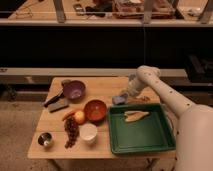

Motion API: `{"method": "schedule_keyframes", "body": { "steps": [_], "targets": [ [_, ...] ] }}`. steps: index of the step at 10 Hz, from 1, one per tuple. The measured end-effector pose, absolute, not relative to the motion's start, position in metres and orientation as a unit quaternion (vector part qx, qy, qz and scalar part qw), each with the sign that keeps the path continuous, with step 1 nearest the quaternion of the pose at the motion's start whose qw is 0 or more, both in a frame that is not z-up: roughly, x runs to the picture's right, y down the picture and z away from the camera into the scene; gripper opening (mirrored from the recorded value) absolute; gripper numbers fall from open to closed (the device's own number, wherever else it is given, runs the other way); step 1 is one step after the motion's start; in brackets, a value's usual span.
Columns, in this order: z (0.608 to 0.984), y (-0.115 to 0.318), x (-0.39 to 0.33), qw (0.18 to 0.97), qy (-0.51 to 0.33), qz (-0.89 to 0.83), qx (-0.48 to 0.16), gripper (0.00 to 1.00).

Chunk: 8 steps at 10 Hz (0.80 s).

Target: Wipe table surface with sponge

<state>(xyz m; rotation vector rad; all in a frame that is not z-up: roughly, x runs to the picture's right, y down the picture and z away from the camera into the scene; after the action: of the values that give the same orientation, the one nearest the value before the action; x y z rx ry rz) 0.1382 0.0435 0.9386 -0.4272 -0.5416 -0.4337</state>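
- Gripper point(126, 94) low over bench point(102, 85), right of centre, at sponge point(119, 99); open or closed, cannot tell.
- Sponge flat on bench, just behind tray point(145, 136) back-left corner, right of orange bowl point(95, 110).

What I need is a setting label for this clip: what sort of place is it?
Probably a robot test lab staged as a kitchen: a wooden table set with an orange bowl and green tray, cluttered benches behind. The gripper is at the sponge by the tray.
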Motion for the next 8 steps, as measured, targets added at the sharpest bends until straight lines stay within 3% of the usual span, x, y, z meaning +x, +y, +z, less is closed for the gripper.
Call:
{"method": "schedule_keyframes", "body": {
  "steps": [4, 8],
  "targets": [
    [0.972, 0.005, 0.121, 0.919, -0.261, -0.209, -0.208, 0.00],
    [0.982, -0.003, 0.078, 0.909, -0.269, -0.233, -0.216, 0.00]
  ]
}}
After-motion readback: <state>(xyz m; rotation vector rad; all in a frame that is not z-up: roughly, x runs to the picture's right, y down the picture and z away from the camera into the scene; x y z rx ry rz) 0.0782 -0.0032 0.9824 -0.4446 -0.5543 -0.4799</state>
